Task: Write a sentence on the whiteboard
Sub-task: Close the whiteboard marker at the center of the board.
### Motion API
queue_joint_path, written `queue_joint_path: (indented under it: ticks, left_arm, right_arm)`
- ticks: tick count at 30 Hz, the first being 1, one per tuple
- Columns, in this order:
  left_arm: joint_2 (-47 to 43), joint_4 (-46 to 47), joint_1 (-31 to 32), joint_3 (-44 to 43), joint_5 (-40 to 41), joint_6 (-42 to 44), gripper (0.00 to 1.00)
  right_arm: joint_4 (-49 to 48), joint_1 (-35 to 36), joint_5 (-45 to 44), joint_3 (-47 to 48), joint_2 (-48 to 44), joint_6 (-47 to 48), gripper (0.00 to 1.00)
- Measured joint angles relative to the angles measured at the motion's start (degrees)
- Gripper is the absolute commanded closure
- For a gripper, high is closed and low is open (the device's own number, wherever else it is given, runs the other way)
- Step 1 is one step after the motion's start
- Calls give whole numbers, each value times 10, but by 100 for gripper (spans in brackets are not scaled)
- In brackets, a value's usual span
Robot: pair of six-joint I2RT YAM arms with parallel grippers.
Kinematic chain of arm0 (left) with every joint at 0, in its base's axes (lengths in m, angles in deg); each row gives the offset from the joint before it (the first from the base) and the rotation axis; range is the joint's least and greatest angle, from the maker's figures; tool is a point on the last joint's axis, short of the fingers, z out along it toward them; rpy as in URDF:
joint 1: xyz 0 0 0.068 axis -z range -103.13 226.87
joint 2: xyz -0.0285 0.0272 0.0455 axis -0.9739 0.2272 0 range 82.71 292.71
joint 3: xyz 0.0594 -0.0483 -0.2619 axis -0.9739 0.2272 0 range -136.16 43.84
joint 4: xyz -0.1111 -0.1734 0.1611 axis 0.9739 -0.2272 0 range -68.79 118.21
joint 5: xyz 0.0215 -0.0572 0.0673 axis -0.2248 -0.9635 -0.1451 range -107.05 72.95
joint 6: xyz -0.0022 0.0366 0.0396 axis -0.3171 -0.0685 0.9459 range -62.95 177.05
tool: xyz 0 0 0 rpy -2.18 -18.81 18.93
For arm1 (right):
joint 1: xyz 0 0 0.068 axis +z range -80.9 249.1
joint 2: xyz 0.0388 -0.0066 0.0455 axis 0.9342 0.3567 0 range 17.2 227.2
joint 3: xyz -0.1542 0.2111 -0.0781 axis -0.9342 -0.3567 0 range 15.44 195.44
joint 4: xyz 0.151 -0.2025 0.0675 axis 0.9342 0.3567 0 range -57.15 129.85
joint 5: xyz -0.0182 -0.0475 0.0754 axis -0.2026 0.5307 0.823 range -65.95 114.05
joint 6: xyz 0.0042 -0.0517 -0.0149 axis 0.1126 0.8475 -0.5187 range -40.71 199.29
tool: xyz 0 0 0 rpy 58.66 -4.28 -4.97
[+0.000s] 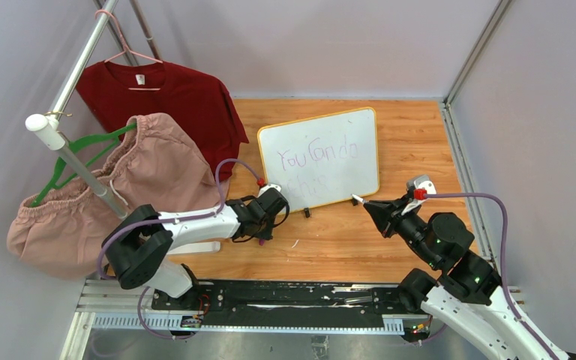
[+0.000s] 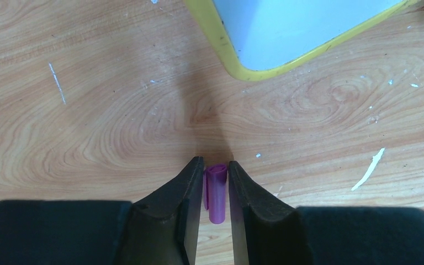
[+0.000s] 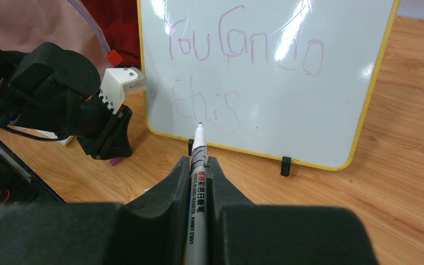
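**Entry: whiteboard job, status at this moment**

- Item 1, whiteboard (image 1: 360, 176): stands on 2 black feet at mid bench (image 1: 345, 240), leaning back, yellow frame. Sits betw. my two arms, toward the far side.
- Item 2, sentence (image 1: 319, 154): purple, 2 lines. Top line reads approx. "You can do" and is legible. Bottom line, "this", is much fainter, esp. in the overhead view.
- Item 3, right tool (image 3: 199, 161): pinching the marker (image 3: 199, 144) by its barrel. Tip is bare and points at the board's lower edge. From overhead the tip looks just off the board, not touching.
- Item 4, left tool (image 2: 216, 163): down at the bench, near the board's lower-left corner. A purple cap (image 2: 216, 193) lies betw. its fingers with v. little room either side. Can't tell whether it's actually gripped.
- Misc., not mine to handle: red shirt (image 1: 172, 97) and pink garment (image 1: 146, 176) on hangers, far left.

**Progress (my judgement):** writing looks done, as both lines are on the board. Prob. left: get the cap firmly in hand, recap the marker, put it down. The faint 2nd line might need going over, not sure.
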Motion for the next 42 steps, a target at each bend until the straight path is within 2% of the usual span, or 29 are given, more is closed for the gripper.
queue_joint_path:
  ticks: [9, 20, 27, 32, 42]
  left_arm:
    - [-11, 10, 2, 9, 0, 2, 63]
    - [-12, 7, 2, 10, 2, 13, 69]
    - [-12, 3, 2, 10, 2, 16, 63]
    - [-12, -4, 4, 9, 7, 19, 63]
    - [-2, -15, 21, 0, 21, 25, 70]
  right_arm:
    - [0, 0, 0, 0, 4, 0, 100]
    - [-4, 0, 0, 0, 6, 0, 100]
    - [-9, 0, 0, 0, 9, 0, 100]
    - [-9, 0, 0, 0, 9, 0, 100]
    - [-13, 0, 0, 0, 9, 0, 100]
